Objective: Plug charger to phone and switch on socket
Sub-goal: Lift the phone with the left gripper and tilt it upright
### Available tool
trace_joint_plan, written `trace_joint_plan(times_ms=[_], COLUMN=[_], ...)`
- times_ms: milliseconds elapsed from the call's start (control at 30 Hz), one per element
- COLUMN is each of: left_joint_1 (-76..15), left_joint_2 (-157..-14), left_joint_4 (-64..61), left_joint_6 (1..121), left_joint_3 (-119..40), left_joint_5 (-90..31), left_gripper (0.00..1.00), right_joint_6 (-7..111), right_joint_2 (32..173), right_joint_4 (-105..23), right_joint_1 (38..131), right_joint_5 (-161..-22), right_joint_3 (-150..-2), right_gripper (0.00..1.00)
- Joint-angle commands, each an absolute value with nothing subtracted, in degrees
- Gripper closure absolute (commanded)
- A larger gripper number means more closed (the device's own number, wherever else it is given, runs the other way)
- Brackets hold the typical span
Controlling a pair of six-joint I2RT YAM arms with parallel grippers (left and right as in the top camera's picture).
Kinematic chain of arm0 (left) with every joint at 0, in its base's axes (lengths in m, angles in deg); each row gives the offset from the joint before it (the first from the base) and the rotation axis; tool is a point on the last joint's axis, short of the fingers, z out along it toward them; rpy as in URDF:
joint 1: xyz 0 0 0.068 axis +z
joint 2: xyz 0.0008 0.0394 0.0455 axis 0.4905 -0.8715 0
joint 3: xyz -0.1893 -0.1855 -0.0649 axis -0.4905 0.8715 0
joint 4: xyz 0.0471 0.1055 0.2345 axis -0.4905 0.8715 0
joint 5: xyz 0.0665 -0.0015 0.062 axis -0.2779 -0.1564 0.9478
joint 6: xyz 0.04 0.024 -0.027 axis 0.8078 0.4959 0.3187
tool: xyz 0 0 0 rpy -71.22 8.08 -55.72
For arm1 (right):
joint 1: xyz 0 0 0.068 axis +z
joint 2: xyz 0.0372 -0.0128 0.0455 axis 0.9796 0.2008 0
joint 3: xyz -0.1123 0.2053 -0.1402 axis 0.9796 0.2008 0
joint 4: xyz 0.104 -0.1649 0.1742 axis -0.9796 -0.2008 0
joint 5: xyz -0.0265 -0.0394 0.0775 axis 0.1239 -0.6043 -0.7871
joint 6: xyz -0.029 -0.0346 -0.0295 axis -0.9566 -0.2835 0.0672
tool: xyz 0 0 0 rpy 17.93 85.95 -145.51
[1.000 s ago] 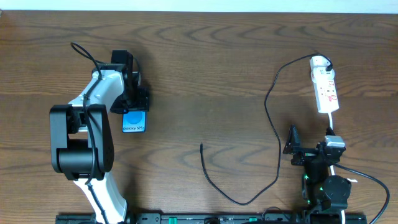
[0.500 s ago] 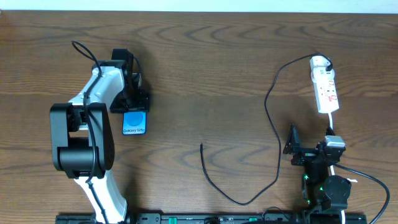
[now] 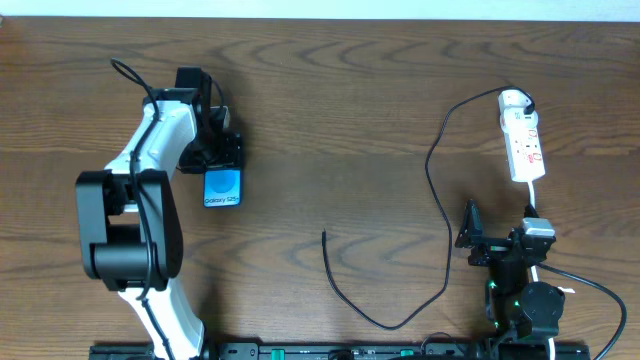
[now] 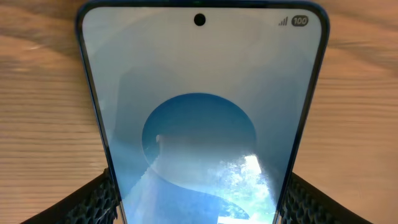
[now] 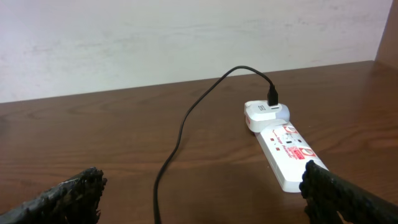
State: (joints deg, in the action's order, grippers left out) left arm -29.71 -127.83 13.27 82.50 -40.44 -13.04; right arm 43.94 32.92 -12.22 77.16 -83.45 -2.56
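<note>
The phone (image 3: 223,187), with its bright blue screen up, sits at the table's left and fills the left wrist view (image 4: 199,93). My left gripper (image 3: 221,168) is shut on it, and its black fingers (image 4: 93,200) press the phone's two long edges. The charger (image 3: 437,200) is a thin black cable looping across the right half. Its free tip (image 3: 323,234) lies near the middle, and its plug (image 5: 272,98) sits in the far end of the white socket (image 3: 522,140). My right gripper (image 3: 470,235) stands open, below the socket (image 5: 286,146) and clear of the cable (image 5: 180,130).
The strip's thick white cord (image 3: 535,200) runs from the socket down past my right arm. A pale wall (image 5: 186,37) rises behind the table's far edge.
My left gripper has carried the phone a little toward the far edge and slightly right. The right arm, cable and socket have not moved.
</note>
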Motion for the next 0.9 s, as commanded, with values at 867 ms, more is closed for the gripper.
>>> trace_joint_plan(times_ms=[867], left_joint_1=[-29.8], left_joint_2=[-123.6], left_joint_4=[-5.6], left_joint_6=[44.7], left_joint_3=[-41.7], left_joint_5=[-78.7], left_gripper=[0.92], right_joint_6=[44.8], right_joint_2=[32.7], right_joint_4=[-12.5], right_joint_1=[77.8], right_joint_5=[-82.8], right_joint_3=[-2.5], right_gripper=[0.01])
